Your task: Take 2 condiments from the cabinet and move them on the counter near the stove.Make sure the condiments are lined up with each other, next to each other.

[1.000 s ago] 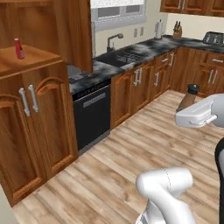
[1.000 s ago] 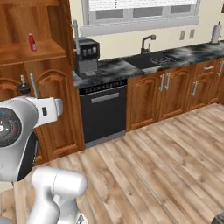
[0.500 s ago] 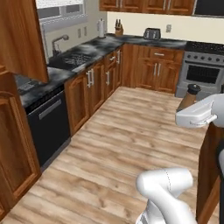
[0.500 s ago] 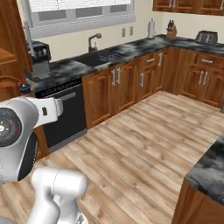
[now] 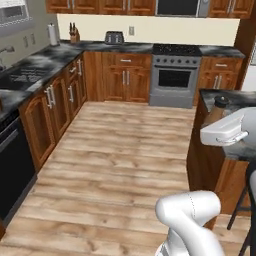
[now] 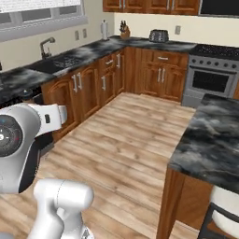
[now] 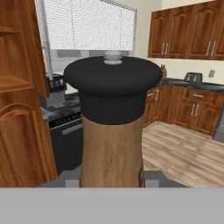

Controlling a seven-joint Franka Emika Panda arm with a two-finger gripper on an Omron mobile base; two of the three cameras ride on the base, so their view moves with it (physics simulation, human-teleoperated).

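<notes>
The tool (image 7: pixel 112 177) is clamped on the tan-brown wooden cylindrical shaker with a black cap (image 7: pixel 112 127), which stands upright between the fingers in the hand view, a small grey knob on top of its cap. In the left base view the same shaker (image 5: pixel 217 111) peeks out just behind the white hand at the right edge, its dark cap uppermost, held in the air over the floor, short of a dark marbled stone island top (image 5: pixel 223 96).

Beyond the shaker, the hand view shows the tall reddish-brown wooden cabinet (image 7: pixel 19 109) at the left, with an inner shelf and an arched door panel below it, then a black-fronted dishwasher (image 7: pixel 68 140) under a stretch of dark table and a window with a pale blind (image 7: pixel 89 26).

Further out, in the base views, a light wood plank floor (image 5: pixel 120 160) lies between the island and the dark grey-black marbled stone table (image 5: pixel 45 60) that runs along the left wall and round the far corner over reddish-brown cupboards. On it, near the corner, stand a knife block (image 5: pixel 74 35) and a grey toaster (image 5: pixel 114 37). The grey steel stove with a flat black top (image 5: pixel 176 75) sits in the far run, well apart from the shaker, its oven window facing the room.
</notes>
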